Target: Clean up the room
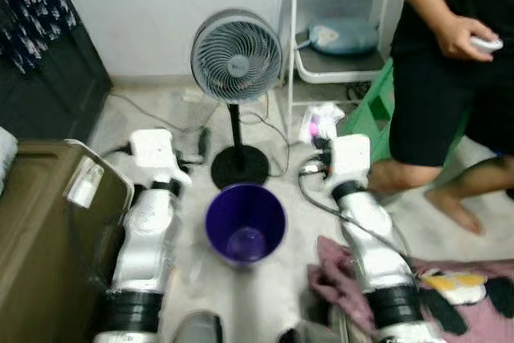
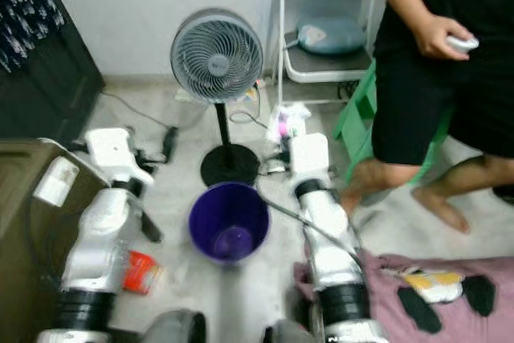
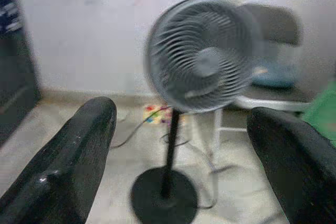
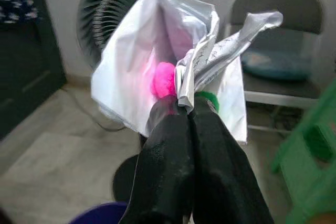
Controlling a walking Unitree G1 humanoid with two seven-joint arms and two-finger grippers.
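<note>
Here, a crumpled white plastic wrapper [image 4: 168, 72] with something pink inside is sitting pinched between the pressed-together fingers of the right pincer [image 4: 190, 109], held up in the air in front of the robot, to the right of the fan pole and beyond the purple bin [image 1: 245, 224]. From the head views the same wrapper is showing just past the right wrist, near the foot of the chair.

The purple bin is standing open on the pale floor between the two silver arms, close in front of the black round base of a standing fan [image 1: 236, 58]. The left pincer [image 3: 178, 129] is hanging spread wide with nothing between its fingers, pointing toward the fan.

Behind the fan a grey folding chair [image 1: 337, 6] is carrying a blue cushion, and cables are trailing across the floor around the fan base. A green stool [image 1: 368, 114] is standing beside the chair. A person [image 1: 450, 62] in black shorts is standing at the right, barefoot, holding a small white object in one hand. A pink cloth [image 2: 434, 287] is lying on the floor by the right arm, and a small red packet [image 2: 138, 272] is lying near the left arm.
</note>
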